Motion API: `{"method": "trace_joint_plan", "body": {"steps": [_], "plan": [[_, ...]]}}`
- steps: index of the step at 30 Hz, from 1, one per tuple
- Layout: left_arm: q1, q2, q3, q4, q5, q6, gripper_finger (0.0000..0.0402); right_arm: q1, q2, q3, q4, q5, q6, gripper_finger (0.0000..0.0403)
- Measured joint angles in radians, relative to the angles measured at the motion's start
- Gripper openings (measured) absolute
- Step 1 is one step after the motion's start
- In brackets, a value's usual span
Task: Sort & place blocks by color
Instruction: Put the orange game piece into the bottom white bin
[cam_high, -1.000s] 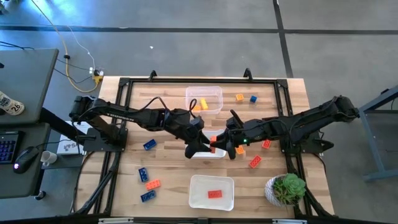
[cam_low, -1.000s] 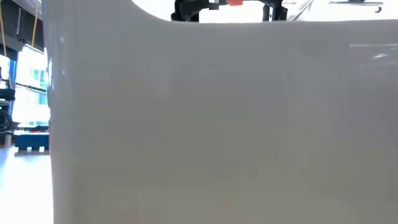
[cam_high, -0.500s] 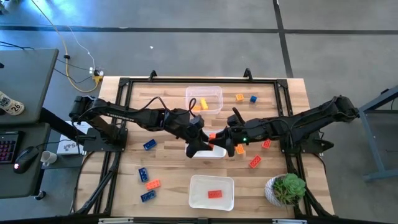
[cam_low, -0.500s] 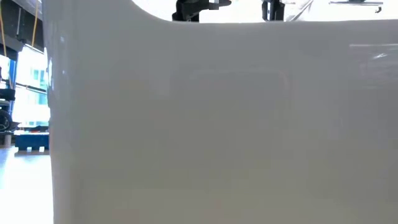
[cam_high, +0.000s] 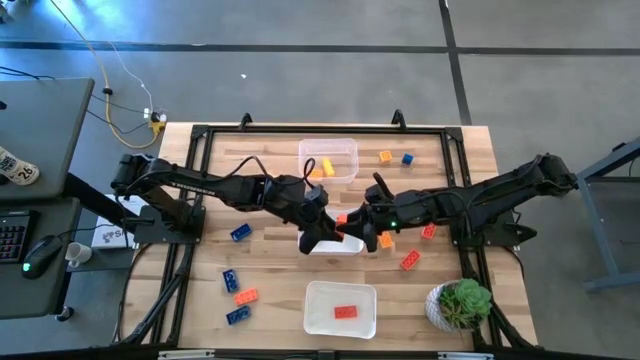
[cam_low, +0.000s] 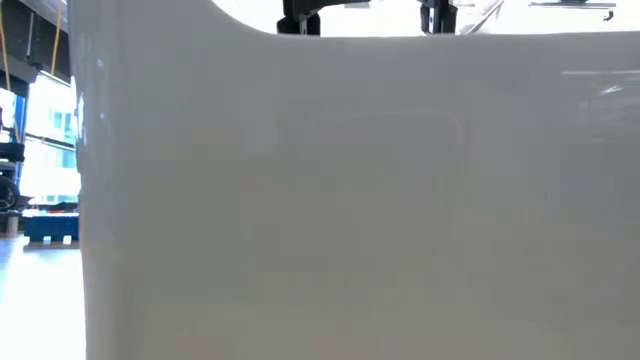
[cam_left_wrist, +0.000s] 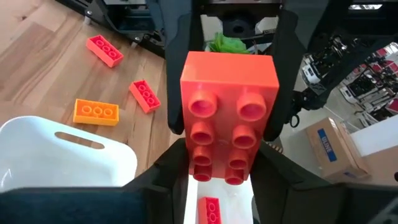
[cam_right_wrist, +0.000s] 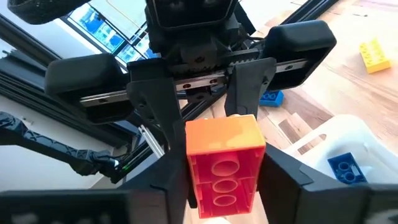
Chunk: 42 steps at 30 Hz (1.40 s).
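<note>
Both dark arms are meeting over the middle of the wooden table (cam_high: 270, 280), where the left gripper (cam_high: 322, 232) is clamping its 2 fingers on a red-orange studded plastic brick (cam_left_wrist: 229, 115) and the right gripper is opening its 2 fingers to let the same brick go. In the left wrist view the brick's 8 studs are facing the camera while the right gripper's dark fingers (cam_left_wrist: 180, 68) are opening at its far end; in the right wrist view the hollow underside of the brick (cam_right_wrist: 225, 167) is showing between that arm's own fingers, with the left gripper's fingers (cam_right_wrist: 245, 87) closing on its other end. The shared brick is hanging just above the white rectangular plastic tub (cam_high: 352, 247) at the table's centre, which is holding a blue studded brick (cam_right_wrist: 343, 165).

A second, clear tub (cam_high: 350, 150) near the table's far edge is holding yellow bricks (cam_high: 325, 167), and a third, white tub (cam_high: 312, 318) at the near edge is holding 1 red brick (cam_high: 345, 311). Loose bricks are lying elsewhere on the wood: blue and orange ones (cam_high: 238, 296) toward the near-left corner, 1 blue brick (cam_high: 240, 232) at the left, and an orange-and-blue pair (cam_high: 396, 157) near the far edge. A small green potted plant (cam_high: 460, 303) is standing at the near-right corner. The low view is blocked by a white surface (cam_low: 350, 200).
</note>
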<state>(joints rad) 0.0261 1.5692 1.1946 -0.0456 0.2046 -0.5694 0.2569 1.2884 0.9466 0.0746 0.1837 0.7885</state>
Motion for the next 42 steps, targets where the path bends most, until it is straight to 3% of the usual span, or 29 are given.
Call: {"method": "trace_joint_plan", "body": {"steps": [6,13,27,42], "plan": [[-0.031,0.000,0.000,-0.030,-0.008,-0.007,0.0106,0.000,0.000,0.000,-0.048,-0.025,0.002,0.0197],[-0.092,0.000,0.000,-0.126,-0.011,-0.023,0.0106,0.001,0.000,0.000,-0.055,-0.044,0.018,0.0202],[-0.260,0.090,0.000,-0.120,-0.003,-0.076,0.0106,-0.036,0.000,0.000,-0.165,0.006,0.026,0.0204],[-0.309,0.211,0.000,-0.062,-0.068,-0.119,0.0106,-0.061,0.000,0.000,-0.660,0.011,0.343,0.0204]]}}
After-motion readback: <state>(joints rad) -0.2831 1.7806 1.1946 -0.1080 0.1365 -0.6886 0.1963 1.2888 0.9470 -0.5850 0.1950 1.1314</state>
